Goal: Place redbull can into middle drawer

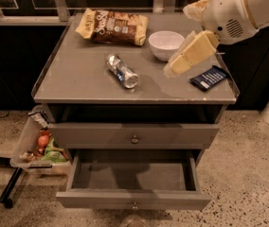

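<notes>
The can (122, 71) lies on its side on the grey cabinet (73, 79), about in the middle of the top, one end pointing toward the front edge and the other toward the back left. Nothing touches it.

The gripper (178, 40) hangs over the right part of the top, reaching in from the upper right on a white arm (238, 8). Its two cream fingers (193, 51) look spread wide with nothing between them. The lower one slants down to the left, with its tip above the bare surface just in front of the bowl (163, 40). From where I stand the gripper is to the right of the can and clearly apart from it.

The white bowl sits upright behind the can, toward the right, and the lower finger partly covers its right side. A chip bag (115, 27) lies flat along the back of the top, left of the bowl. A dark blue packet (209, 77) lies flat near the right front corner, under the arm.

Below the top, the top drawer (101, 135) is closed, its small round knob (134, 139) in the middle of the front. The middle drawer (134, 176) beneath it is pulled well out toward me, and I see only its bare grey floor inside. The can is not in it.

A clear bin (28, 145) hangs at the cabinet's left side, holding some red and green items I cannot make out. The floor (248, 174) is speckled stone.
</notes>
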